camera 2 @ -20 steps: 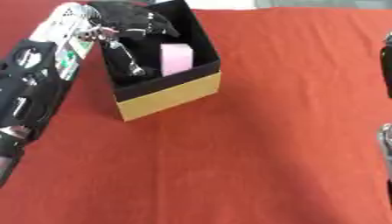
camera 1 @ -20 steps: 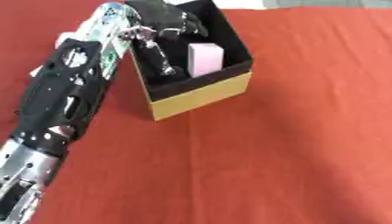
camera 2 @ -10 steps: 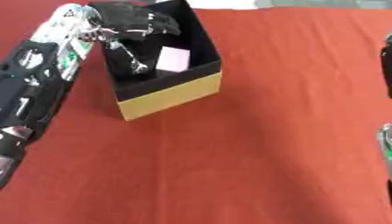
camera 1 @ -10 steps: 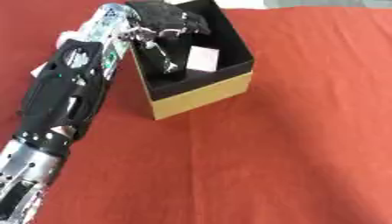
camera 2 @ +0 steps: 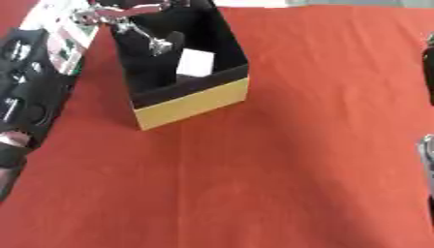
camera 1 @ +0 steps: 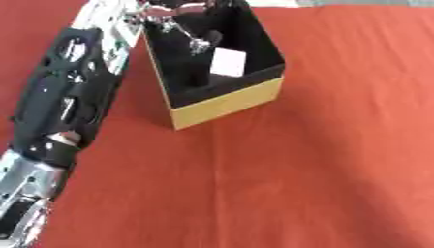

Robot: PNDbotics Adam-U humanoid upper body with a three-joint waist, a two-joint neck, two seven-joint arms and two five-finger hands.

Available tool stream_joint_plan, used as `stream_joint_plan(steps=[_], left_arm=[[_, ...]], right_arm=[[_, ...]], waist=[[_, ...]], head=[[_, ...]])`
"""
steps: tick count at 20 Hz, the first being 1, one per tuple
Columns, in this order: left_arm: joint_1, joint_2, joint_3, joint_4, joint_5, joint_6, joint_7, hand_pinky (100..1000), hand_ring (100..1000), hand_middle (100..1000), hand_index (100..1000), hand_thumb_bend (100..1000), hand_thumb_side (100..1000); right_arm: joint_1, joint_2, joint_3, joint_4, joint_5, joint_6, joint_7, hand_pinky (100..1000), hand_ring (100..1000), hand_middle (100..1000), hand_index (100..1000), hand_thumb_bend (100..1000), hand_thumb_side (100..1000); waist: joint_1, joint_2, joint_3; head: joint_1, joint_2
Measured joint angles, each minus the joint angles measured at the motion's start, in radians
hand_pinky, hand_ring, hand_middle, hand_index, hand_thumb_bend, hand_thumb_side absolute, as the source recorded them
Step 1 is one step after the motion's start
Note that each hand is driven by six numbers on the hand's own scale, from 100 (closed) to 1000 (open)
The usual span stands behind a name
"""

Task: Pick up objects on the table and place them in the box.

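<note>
A box (camera 1: 229, 104) with yellow outer walls and a black inside stands at the top centre of the red cloth. A pale pink block (camera 1: 228, 62) lies on its floor by the right wall. My left hand (camera 1: 182, 26) reaches over the box's far left corner, its fingers (camera 1: 200, 44) hanging open into the box, just left of the block and apart from it. My left arm (camera 1: 72, 92) runs down the left side. Only a dark sliver of my right hand (camera 2: 429, 68) shows at the right edge of the right eye view.
Red cloth (camera 1: 305, 174) covers the table in front of and to the right of the box. No other loose things show on it. My left forearm slants away from the box's left wall.
The pink block stood upright by my left fingers a second ago; now it lies lower on the box floor, free of them. The whole picture has shifted slightly.
</note>
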Motion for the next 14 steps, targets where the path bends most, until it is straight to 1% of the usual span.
stream_joint_plan(steps=[3, 4, 7, 10, 12, 14], left_arm=[[0.003, 0.062, -0.012, -0.066, 0.045, 0.006, -0.006, 718, 851, 888, 974, 244, 163], [0.01, 0.084, -0.016, -0.083, 0.06, 0.012, -0.012, 724, 857, 892, 977, 257, 170], [0.035, 0.151, -0.028, -0.115, 0.103, 0.039, -0.039, 748, 874, 893, 980, 333, 211], [0.059, 0.222, -0.038, -0.124, 0.149, 0.073, -0.073, 755, 879, 894, 984, 355, 232], [0.077, 0.27, -0.043, -0.126, 0.179, 0.096, -0.096, 761, 884, 899, 990, 354, 275], [0.096, 0.318, -0.045, -0.132, 0.208, 0.118, -0.118, 777, 898, 909, 1000, 366, 352]], right_arm=[[0.007, -0.001, -0.002, 0.0, 0.0, 0.002, -0.001, 812, 745, 770, 880, 100, 684], [0.009, -0.001, -0.003, 0.0, 0.001, 0.003, -0.002, 812, 745, 770, 880, 100, 684], [0.016, -0.002, -0.006, 0.0, 0.002, 0.006, -0.005, 812, 745, 770, 880, 100, 685], [0.017, -0.003, -0.007, 0.0, 0.006, 0.009, -0.006, 812, 745, 769, 880, 100, 685], [0.017, -0.004, -0.007, 0.0, 0.006, 0.01, -0.006, 812, 745, 769, 880, 100, 684], [0.016, -0.004, -0.007, 0.0, 0.006, 0.011, -0.006, 812, 745, 769, 880, 100, 685]], waist=[[0.002, -0.005, 0.014], [0.003, -0.006, 0.02], [0.004, -0.007, 0.033], [0.003, -0.007, 0.038], [0.003, -0.007, 0.039], [0.001, -0.007, 0.036]], head=[[-0.012, 0.008], [-0.018, 0.008], [-0.036, 0.011], [-0.047, 0.016], [-0.051, 0.016], [-0.053, 0.016]])
